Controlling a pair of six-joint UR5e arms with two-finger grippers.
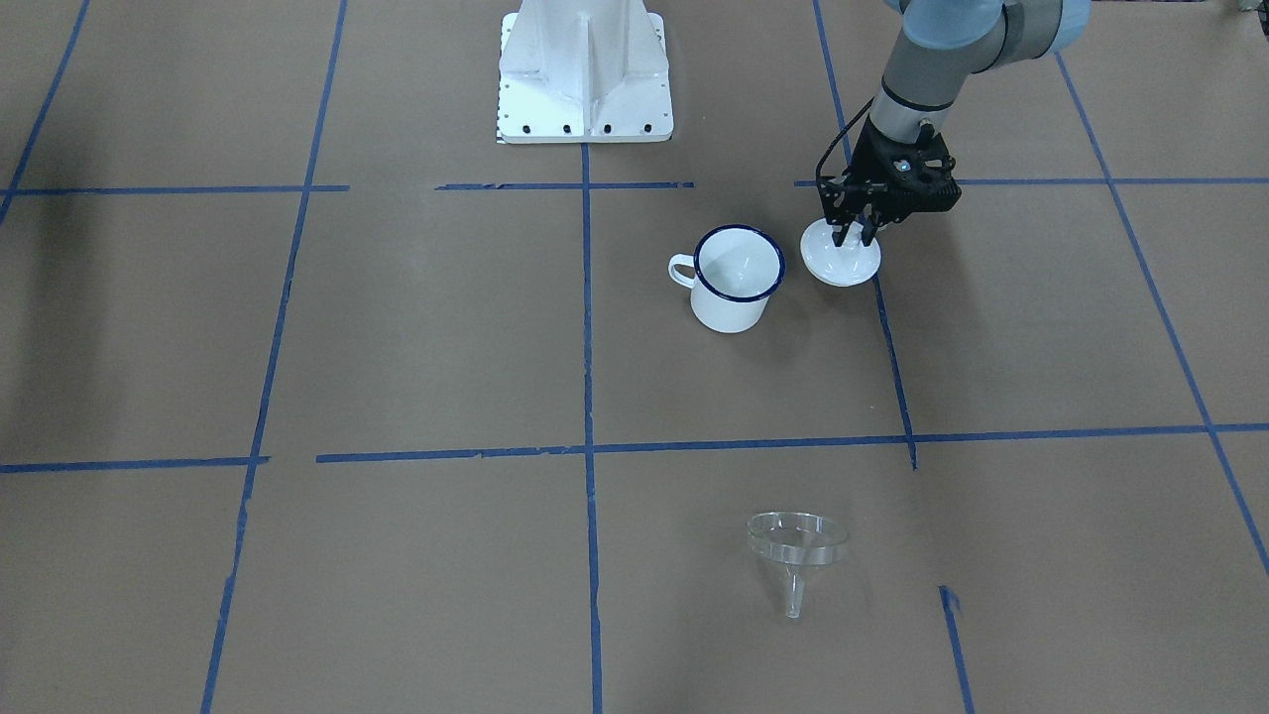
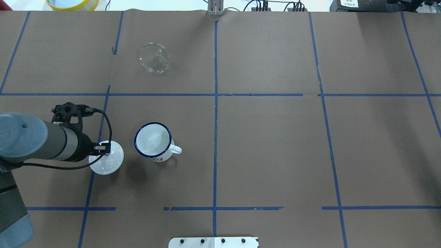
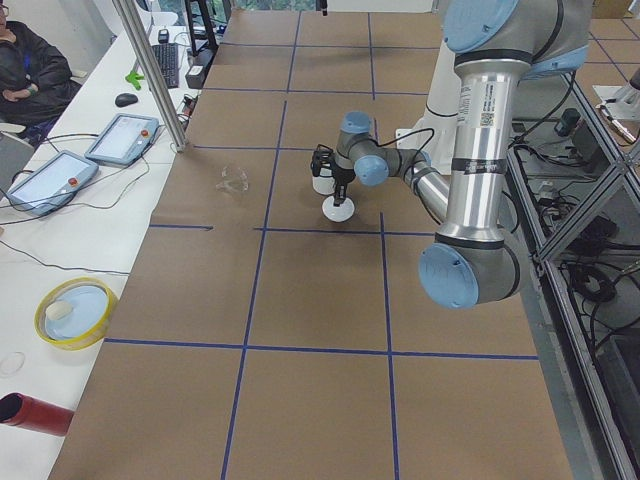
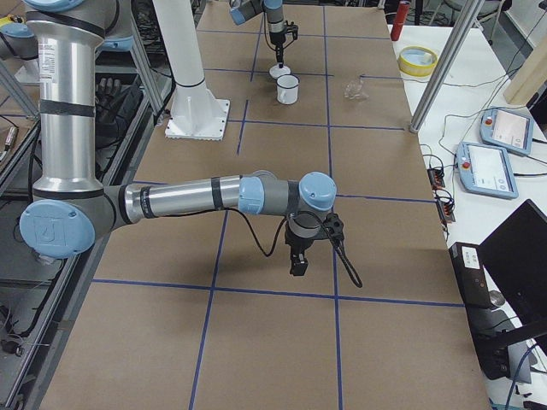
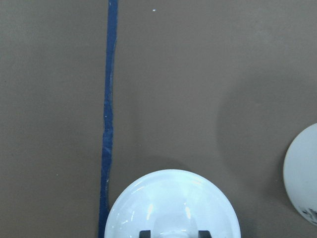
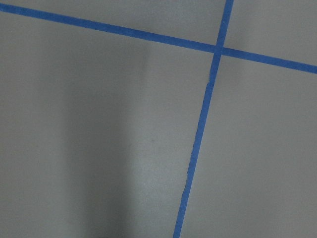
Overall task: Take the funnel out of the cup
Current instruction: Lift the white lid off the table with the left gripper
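Brown-papered table [image 2: 275,155] bears the small clear plastic funnel [image 2: 154,57] lying well apart from the empty white enamel cup with a dark blue rim [image 2: 153,140], so removal looks done, while the left gripper [image 1: 855,233] pinches the knob of a white round lid [image 2: 110,162] just beside the cup, and the right gripper [image 4: 299,256] is empty, though whether open or closed I cannot tell.

A robotics lab: two industrial arms [image 4: 179,198] stand at a paper-covered surface [image 2: 275,155] gridded with blue tape [image 2: 215,103]; teach pendants [image 3: 122,137] and what may be a keyboard [image 3: 165,62] lie on a side bench [image 3: 100,250].
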